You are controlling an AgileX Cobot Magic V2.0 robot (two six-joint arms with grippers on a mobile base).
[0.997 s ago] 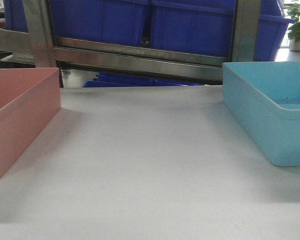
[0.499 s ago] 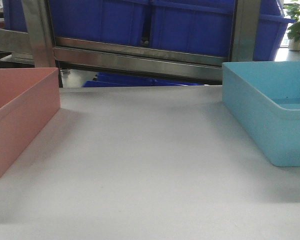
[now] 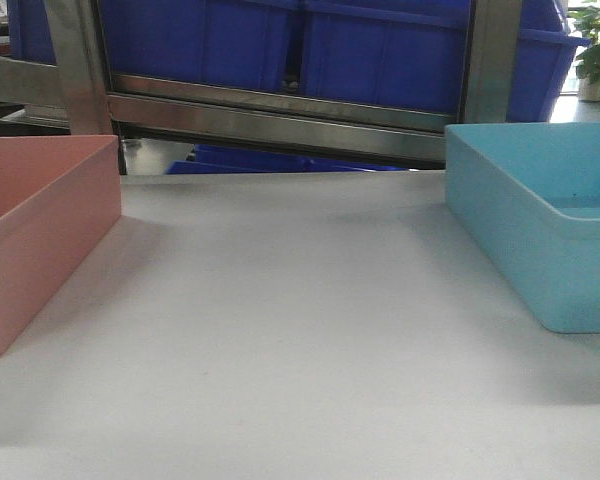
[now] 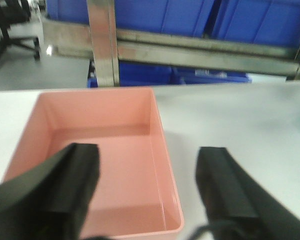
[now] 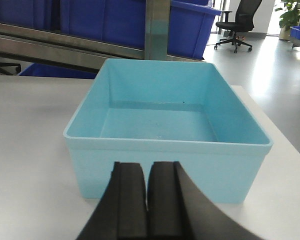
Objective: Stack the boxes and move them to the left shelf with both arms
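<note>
While the pink tub (image 4: 100, 145) and blue tub (image 5: 160, 125) sit well apart on the tabletop (image 3: 300, 330), the left gripper (image 4: 147, 167) gapes empty over the pink tub's right wall: straddle it squarely. The right gripper (image 5: 147, 180), closed on nothing, must open first.

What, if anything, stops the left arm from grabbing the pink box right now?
Probably nothing, so likely yes. The left gripper is open, one finger over the inside of the pink box, the other over the white table, straddling the box's right wall. Nothing lies between.
</note>
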